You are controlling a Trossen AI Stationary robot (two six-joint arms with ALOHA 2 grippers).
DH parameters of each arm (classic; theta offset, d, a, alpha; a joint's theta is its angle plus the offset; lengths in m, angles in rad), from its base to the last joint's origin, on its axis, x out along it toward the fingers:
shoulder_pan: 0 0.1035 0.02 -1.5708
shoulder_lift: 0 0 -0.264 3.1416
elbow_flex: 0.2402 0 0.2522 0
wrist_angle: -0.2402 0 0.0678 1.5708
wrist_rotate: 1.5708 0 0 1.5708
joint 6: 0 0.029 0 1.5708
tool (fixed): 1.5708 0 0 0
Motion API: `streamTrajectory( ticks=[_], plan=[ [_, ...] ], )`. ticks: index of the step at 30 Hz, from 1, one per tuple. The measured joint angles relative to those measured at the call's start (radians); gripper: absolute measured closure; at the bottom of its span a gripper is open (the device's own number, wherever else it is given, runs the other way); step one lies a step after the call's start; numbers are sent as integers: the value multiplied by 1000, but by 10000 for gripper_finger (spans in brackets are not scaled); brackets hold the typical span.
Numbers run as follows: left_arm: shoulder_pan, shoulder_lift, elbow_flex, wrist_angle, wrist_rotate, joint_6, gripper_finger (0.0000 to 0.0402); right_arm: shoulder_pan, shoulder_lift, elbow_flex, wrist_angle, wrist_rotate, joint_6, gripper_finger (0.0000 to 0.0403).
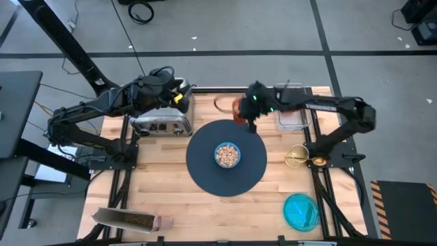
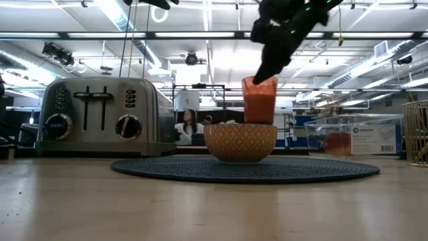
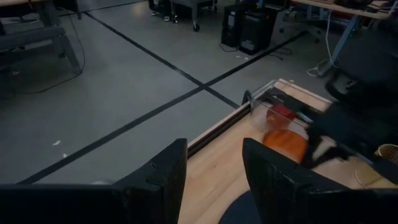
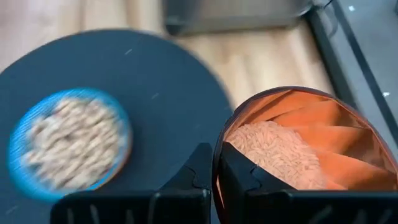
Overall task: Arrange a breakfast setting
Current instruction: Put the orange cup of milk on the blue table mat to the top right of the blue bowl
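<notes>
Orange cup [image 4: 298, 149] is the thing in play now: the right gripper [image 4: 216, 177] pinches its rim, one finger inside and one outside, and carries it upright and lifted, as the low view shows it hanging above the table behind the small cereal bowl [image 1: 227, 154]. From above, the cup sits at the far edge of the dark-blue round mat [image 1: 227, 158], toward the right side of it, while the bowl stands in the mat's middle. So the free place for the cup lies just beside the bowl, and I judge the move should go down and a little toward the mat, keeping the cup vertical because it has some pale grains inside. The left gripper [image 3: 214, 180] waits with fingers spread above the toaster [image 1: 161, 124].
</notes>
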Motion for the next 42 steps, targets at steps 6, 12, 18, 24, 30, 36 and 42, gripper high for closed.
streamTrajectory(
  ticks=[6,12,18,24,30,36,42],
  plan=[
    [-31,0,0,0,0,-9,239,140,-93,-143,49,133,149,387],
    [-63,0,0,0,0,-26,239,203,-62,-228,130,211,208,387],
    [-88,0,0,1,0,-52,239,205,9,-230,151,211,187,387],
    [-105,0,0,0,0,-53,239,205,41,-229,177,214,183,387],
    [-104,0,0,1,0,-48,239,201,49,-229,191,215,204,366],
    [-101,0,0,2,0,-60,239,201,50,-229,197,237,206,337],
    [-95,0,0,-23,0,-125,239,201,39,-207,177,237,206,303]
  ],
)
